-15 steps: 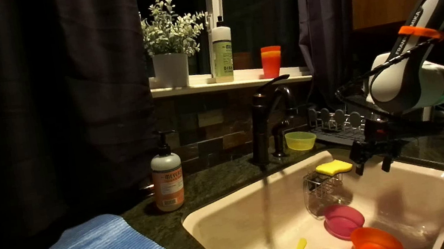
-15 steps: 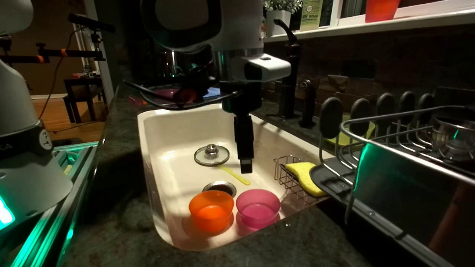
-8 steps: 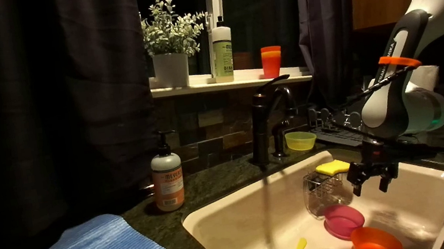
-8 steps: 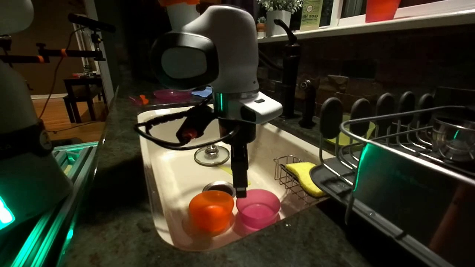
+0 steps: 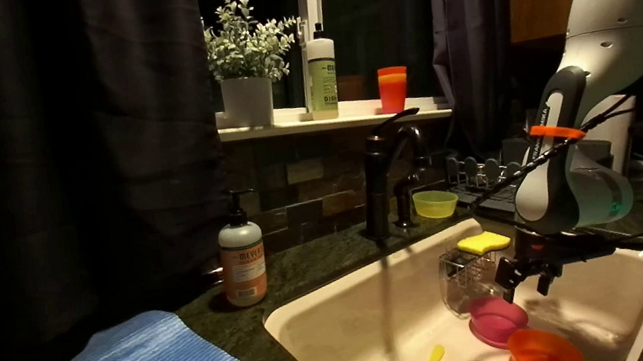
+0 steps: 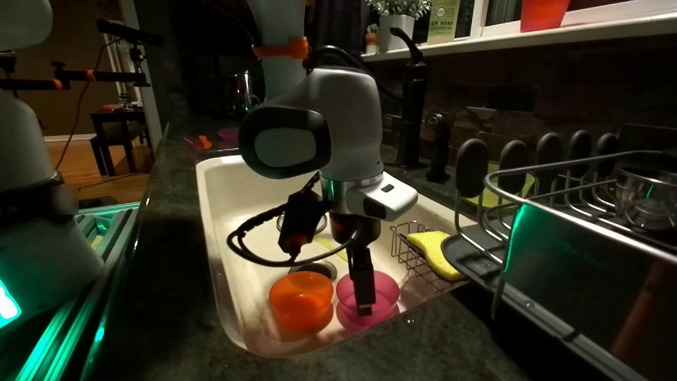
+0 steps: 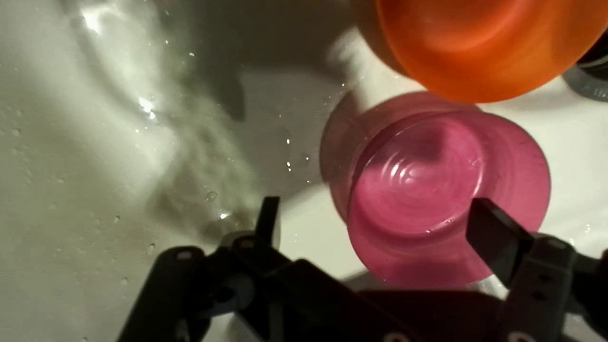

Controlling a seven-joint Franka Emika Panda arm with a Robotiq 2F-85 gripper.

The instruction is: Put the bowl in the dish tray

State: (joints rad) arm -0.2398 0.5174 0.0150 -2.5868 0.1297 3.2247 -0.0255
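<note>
In an exterior view: pink bowl [image 5: 497, 324] in the sink [image 5: 341, 322]; in an exterior view: dish tray [image 6: 560, 259] alongside. Wrist view: your jaws stand spread above the bowl's rim, contact unclear. Reach seems nearly done; grasp and placing remain.

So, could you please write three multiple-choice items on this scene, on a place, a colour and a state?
1. The pink bowl is:
A. in the dish tray
B. on the windowsill
C. in the sink

2. The sponge is:
A. blue
B. yellow
C. white

3. The gripper is:
A. open
B. shut on the sponge
C. shut on nothing

1 C: both exterior views show it there.
2 B: it shows yellow atop the wire caddy.
3 A: the wrist view shows its jaws apart.
</note>
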